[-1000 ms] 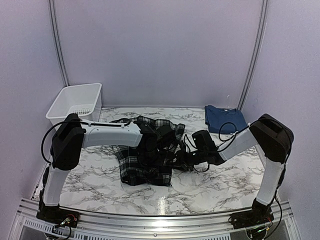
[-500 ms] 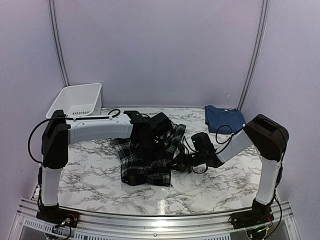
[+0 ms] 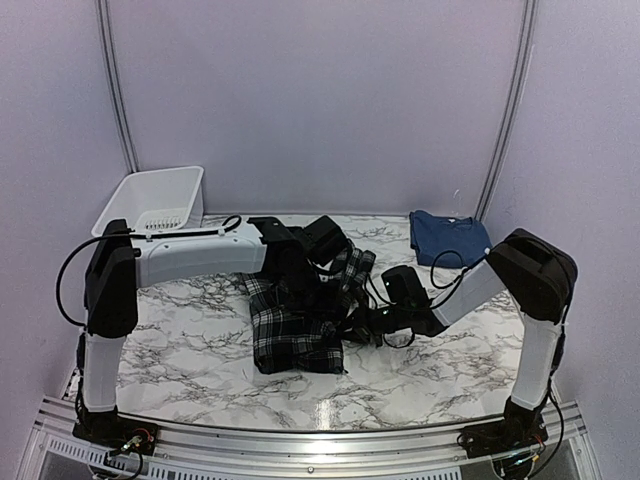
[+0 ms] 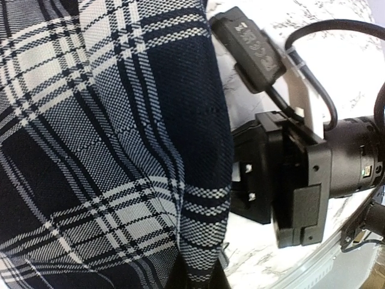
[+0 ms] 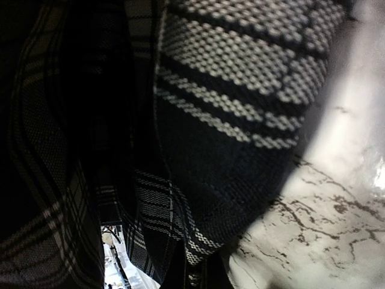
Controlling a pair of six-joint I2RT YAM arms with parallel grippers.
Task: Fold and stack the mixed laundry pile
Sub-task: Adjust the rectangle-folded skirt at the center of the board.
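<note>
The black-and-white plaid garment (image 3: 292, 330) lies bunched in the middle of the marble table, its upper part lifted. My left gripper (image 3: 316, 288) is shut on a fold of the plaid (image 4: 120, 138); the cloth runs down into its jaws at the bottom of the left wrist view. My right gripper (image 3: 352, 326) is shut on the garment's right edge, low over the table, and plaid cloth (image 5: 228, 120) fills its view down to the jaws. The two grippers are close together. The navy blue t-shirt (image 3: 448, 238) lies folded at the back right.
A white plastic bin (image 3: 150, 205) stands at the back left corner. The right arm's black gripper body (image 4: 295, 180) and cable sit just right of the cloth in the left wrist view. Bare marble (image 3: 440, 370) shows in front.
Both grippers have closed on the plaid garment. My left arm has lifted and drawn back, pulling the cloth up and a little to the right; the right arm has barely moved.
</note>
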